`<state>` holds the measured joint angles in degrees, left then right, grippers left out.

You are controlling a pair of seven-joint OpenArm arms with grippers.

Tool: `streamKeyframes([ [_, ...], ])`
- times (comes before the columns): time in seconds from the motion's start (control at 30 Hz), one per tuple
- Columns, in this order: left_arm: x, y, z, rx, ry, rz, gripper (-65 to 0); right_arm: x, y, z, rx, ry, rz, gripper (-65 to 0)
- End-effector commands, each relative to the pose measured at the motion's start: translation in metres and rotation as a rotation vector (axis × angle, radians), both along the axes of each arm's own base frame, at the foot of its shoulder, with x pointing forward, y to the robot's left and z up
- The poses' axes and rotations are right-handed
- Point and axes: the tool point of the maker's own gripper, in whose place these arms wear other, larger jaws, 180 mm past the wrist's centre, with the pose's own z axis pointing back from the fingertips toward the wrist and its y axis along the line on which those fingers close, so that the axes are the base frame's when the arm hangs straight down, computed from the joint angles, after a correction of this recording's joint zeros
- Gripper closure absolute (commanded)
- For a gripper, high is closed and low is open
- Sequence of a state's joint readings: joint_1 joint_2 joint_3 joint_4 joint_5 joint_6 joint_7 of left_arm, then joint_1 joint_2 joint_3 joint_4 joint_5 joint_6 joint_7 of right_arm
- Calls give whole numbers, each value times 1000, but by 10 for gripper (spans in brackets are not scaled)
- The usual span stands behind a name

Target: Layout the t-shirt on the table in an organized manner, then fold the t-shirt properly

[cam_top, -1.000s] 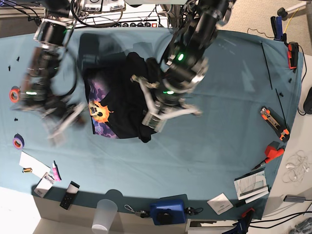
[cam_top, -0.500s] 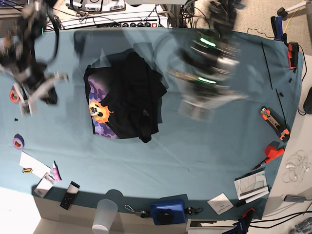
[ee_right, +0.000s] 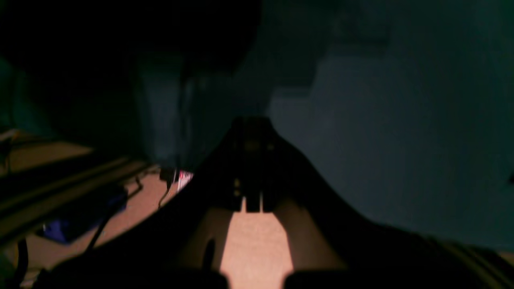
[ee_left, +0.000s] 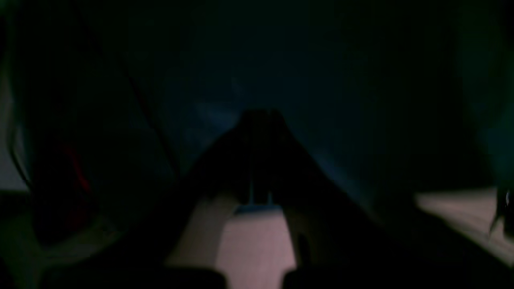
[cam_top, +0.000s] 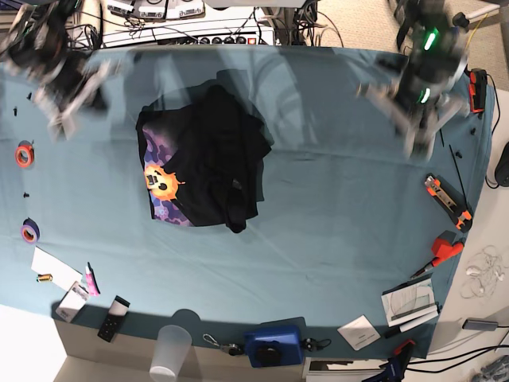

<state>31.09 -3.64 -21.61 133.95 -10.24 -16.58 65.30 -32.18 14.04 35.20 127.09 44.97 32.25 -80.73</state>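
The black t-shirt [cam_top: 208,151] lies crumpled in a heap on the teal table [cam_top: 334,207], left of centre, with its purple-and-orange print [cam_top: 163,185] showing at the left side. Both arms are blurred and well away from it. My left gripper [cam_top: 415,131] is over the table's far right corner, and my right gripper [cam_top: 64,111] is over the far left corner. In the dark wrist views the left gripper [ee_left: 259,120] and the right gripper [ee_right: 253,126] each show fingers pressed together with nothing between them. The shirt shows at the upper left of the right wrist view.
Two tape rolls [cam_top: 24,153] [cam_top: 30,231] lie near the left edge. Orange and red hand tools [cam_top: 448,199] [cam_top: 447,248] and papers [cam_top: 409,302] sit along the right. A plastic cup [cam_top: 171,350] and a blue box [cam_top: 274,344] stand at the front edge.
Both arms have swung off the shirt and out to the far corners, the left one to the right and the right one to the left. The shirt stays heaped on the table.
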Motion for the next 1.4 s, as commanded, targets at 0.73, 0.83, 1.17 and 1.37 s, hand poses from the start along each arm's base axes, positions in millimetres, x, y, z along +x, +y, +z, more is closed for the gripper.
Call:
streamKeyframes([
  [0.73,-199,21,-49,-56,546,53,0,-179,-10,-53,39,528,11,0],
  [0.83,-228,14,-75,-143,645,65,0,-207,-17,-72,90,619,-31,0],
  [1.17,-265,7,-174,-341,837,178,0,-258,-17,-163,134,949,-11,0],
  [1.37,-244,33,-230,-287,782,219,0,-240,-15,-218,32,984,96,0],
])
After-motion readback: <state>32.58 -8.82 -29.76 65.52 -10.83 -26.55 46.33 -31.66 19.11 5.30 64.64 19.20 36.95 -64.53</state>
